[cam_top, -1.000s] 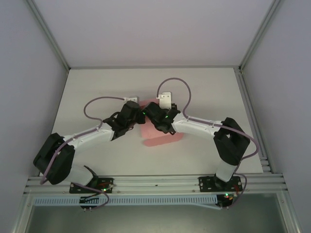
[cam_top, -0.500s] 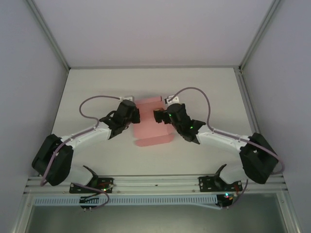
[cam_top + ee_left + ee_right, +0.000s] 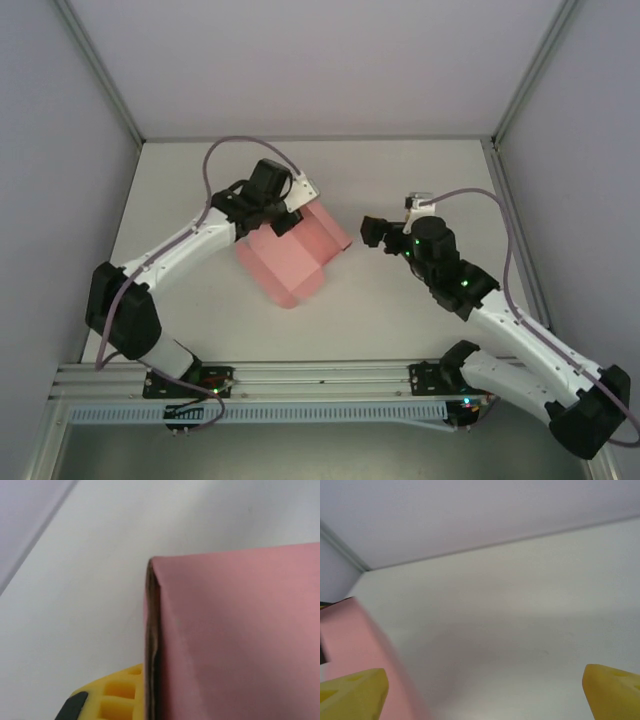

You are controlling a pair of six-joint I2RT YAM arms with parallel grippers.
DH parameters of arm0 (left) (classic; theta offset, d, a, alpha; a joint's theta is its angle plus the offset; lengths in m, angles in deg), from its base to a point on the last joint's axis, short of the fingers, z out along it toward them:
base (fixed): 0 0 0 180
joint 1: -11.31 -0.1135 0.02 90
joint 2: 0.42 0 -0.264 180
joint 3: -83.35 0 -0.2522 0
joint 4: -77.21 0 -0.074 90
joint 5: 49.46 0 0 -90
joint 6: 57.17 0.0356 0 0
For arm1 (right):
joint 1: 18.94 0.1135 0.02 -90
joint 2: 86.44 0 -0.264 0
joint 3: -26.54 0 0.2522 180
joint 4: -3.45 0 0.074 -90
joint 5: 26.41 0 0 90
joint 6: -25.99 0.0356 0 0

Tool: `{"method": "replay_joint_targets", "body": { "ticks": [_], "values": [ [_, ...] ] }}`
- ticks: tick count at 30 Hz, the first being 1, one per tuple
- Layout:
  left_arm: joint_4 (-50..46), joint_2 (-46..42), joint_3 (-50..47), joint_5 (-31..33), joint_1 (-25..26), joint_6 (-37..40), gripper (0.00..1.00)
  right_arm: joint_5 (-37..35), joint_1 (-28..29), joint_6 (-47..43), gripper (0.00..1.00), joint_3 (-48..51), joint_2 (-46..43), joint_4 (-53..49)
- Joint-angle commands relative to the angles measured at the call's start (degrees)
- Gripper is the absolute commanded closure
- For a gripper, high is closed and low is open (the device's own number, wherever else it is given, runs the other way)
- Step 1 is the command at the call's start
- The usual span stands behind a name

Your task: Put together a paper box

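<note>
White table (image 3: pixel 420 180), pale walls (image 3: pixel 300 60) on three sides. The pink paper box (image 3: pixel 292 258) is left of centre, a folded shell set at a slant. Its far corner is clamped in the left hand (image 3: pixel 284 220), and a yellow pad (image 3: pixel 117 696) presses beside the card's folded edge. The right hand (image 3: pixel 367 232) hovers near the box's right corner, not touching. Its fingers (image 3: pixel 351 692) are spread wide over bare table, which runs on to the far wall.
</note>
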Motion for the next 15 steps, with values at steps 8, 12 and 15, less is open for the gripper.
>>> {"method": "replay_joint_targets", "body": {
  "ticks": [8, 12, 15],
  "values": [
    [-25.1, 15.0, 14.0, 22.2, 9.4, 28.1, 1.0, 3.1, -6.9, 7.8, 0.0, 5.2, -2.2, -18.0],
    [-26.1, 23.1, 19.4, 23.2, 11.1, 26.0, 0.98, 3.7, -7.5, 7.6, 0.0, 6.5, -2.9, -18.1],
    [-28.3, 30.5, 26.1, 21.7, 11.0, 23.0, 0.98, 3.6, -7.6, 7.5, 0.0, 6.9, -3.5, -18.7]
  ]
}}
